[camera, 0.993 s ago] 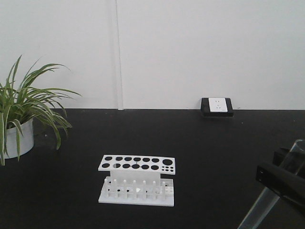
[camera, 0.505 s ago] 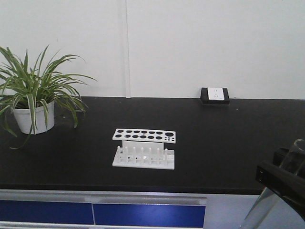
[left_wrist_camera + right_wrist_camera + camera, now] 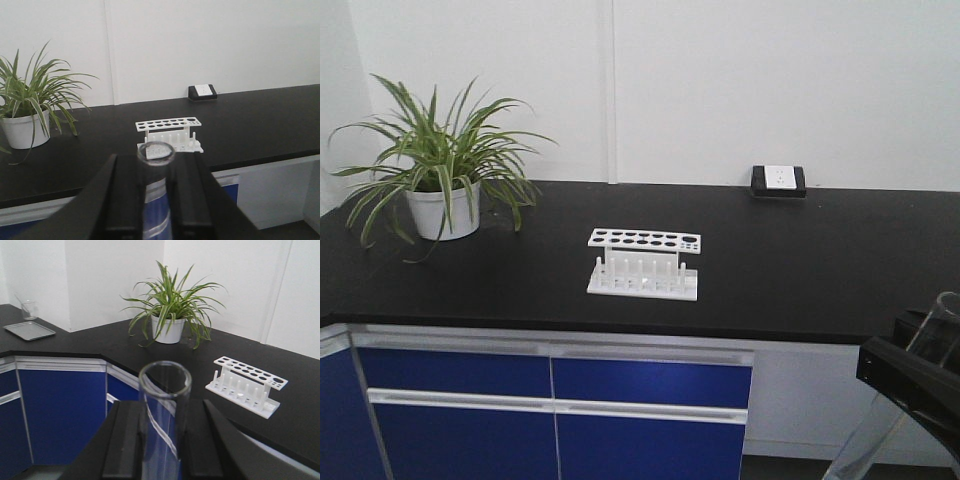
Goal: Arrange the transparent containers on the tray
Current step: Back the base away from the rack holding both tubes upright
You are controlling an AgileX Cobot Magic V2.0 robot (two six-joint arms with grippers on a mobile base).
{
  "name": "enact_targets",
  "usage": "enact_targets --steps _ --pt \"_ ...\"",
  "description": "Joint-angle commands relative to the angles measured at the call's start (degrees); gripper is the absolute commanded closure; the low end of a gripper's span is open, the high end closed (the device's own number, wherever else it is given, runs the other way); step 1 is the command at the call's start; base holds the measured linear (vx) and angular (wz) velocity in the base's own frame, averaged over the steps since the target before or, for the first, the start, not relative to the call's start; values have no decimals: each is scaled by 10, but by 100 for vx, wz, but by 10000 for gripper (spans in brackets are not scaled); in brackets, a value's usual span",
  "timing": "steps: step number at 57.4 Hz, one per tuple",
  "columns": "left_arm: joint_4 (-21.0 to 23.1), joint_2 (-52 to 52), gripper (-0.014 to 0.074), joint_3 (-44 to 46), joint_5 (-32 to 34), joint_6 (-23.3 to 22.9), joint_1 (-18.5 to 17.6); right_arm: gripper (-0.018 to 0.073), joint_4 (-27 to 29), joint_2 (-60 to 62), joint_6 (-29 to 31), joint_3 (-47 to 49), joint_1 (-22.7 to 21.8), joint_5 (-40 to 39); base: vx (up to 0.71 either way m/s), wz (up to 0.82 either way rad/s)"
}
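Test tube [image 3: 156,150] clamped in left gripper [image 3: 155,172], second test tube [image 3: 165,385] in right gripper [image 3: 164,415], axes across jaws. Grey tray [image 3: 29,330] seen at 10 o'clock of right gripper, well apart.

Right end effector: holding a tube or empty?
Holding. A clear test tube sits clamped between the right end effector's black fingers, its open rim nearest the wrist view.
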State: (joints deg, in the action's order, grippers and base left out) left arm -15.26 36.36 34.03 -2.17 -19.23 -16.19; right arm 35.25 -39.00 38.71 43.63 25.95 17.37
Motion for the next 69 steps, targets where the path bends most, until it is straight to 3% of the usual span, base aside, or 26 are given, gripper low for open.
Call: enact_targets --steps 1,49,69 --pt "4 -2 486 22 47 -5 -3 477 5 1 3 16 -4 -43 -35 7" --pt "4 -2 486 22 47 -5 -3 477 6 1 3 16 -4 -43 -28 4" --pt "4 -2 486 22 47 -5 -3 477 6 1 3 16 -4 -38 -13 28"
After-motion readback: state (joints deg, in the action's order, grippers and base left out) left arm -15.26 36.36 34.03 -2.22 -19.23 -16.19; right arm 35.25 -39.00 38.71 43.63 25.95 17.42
